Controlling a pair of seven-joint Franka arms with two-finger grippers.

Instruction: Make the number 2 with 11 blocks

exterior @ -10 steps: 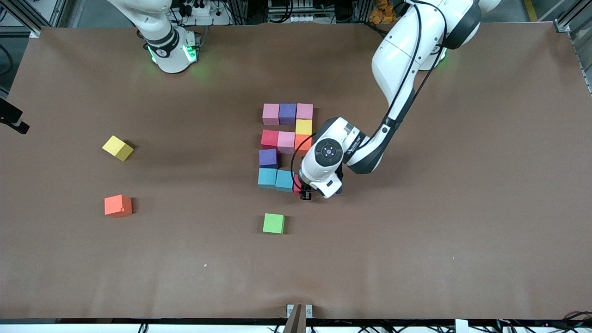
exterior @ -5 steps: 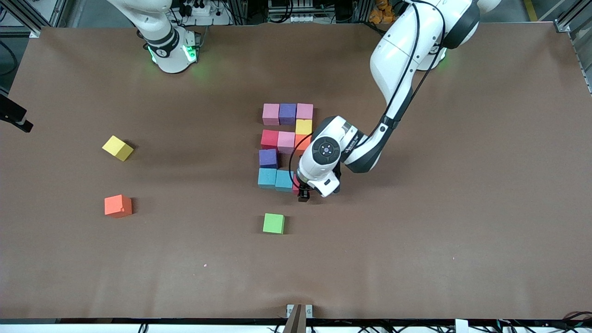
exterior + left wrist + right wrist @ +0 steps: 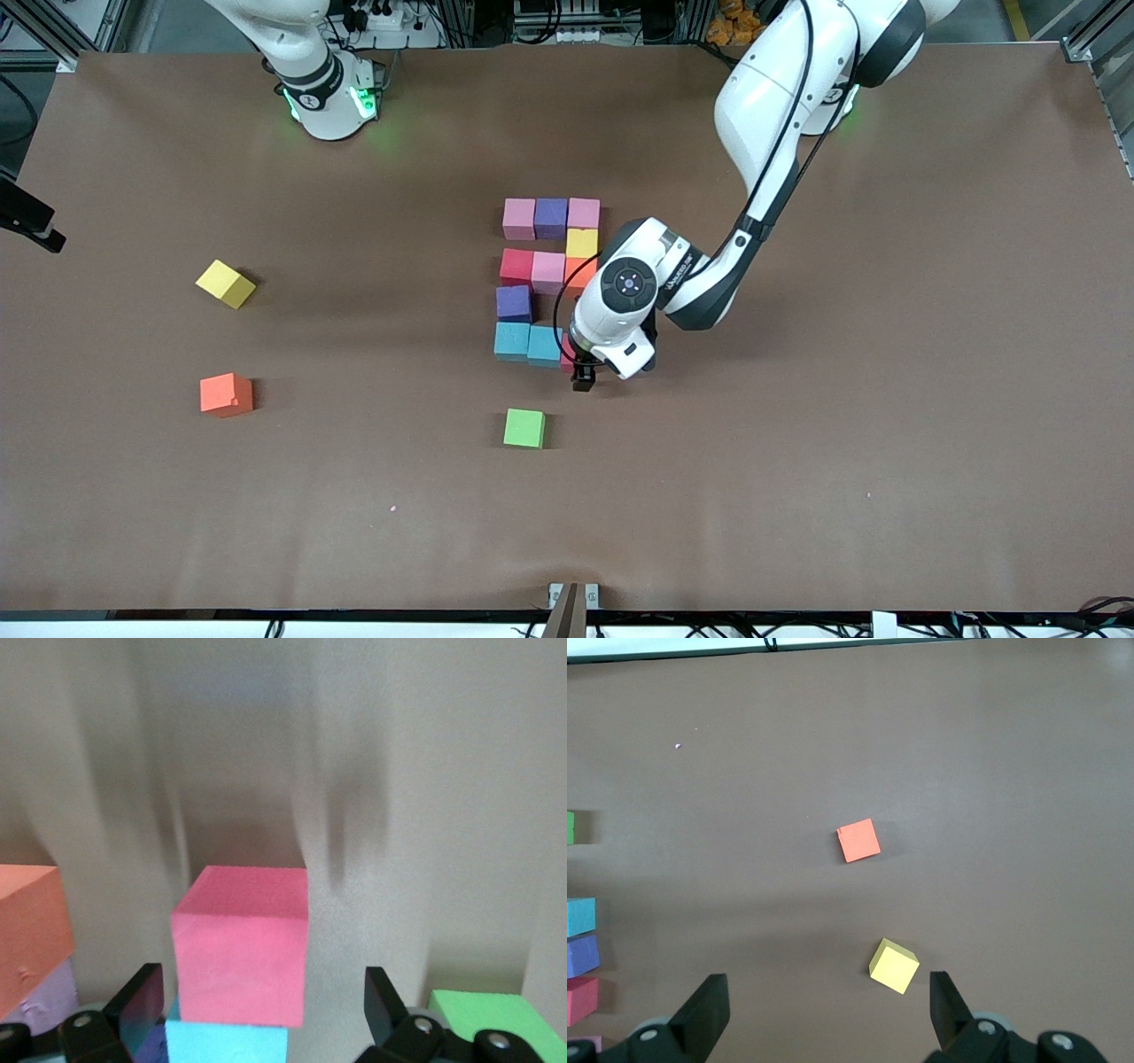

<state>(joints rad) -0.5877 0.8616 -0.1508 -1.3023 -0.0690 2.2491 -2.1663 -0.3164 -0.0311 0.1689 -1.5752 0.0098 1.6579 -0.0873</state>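
The number 2 [image 3: 547, 279] lies mid-table, built of several blocks: a pink, purple, pink row, a yellow block [image 3: 581, 243], a red, pink, orange row, a purple block [image 3: 513, 303] and two light blue blocks [image 3: 528, 343]. A red block [image 3: 241, 943] ends that last row beside a light blue one [image 3: 226, 1043]. My left gripper [image 3: 578, 365] hangs low around this red block, open, with a gap at each finger [image 3: 142, 1005]. My right gripper [image 3: 824, 1001] waits open, high over the right arm's end of the table.
A loose yellow cube [image 3: 225, 283] and a loose orange cube [image 3: 226, 394] lie toward the right arm's end. A green cube [image 3: 524, 428] sits nearer the front camera than the digit, close to the left gripper.
The left gripper's jaws have opened off the red block, which now stands free on the table. The left hand has risen a little. The right arm has not moved.
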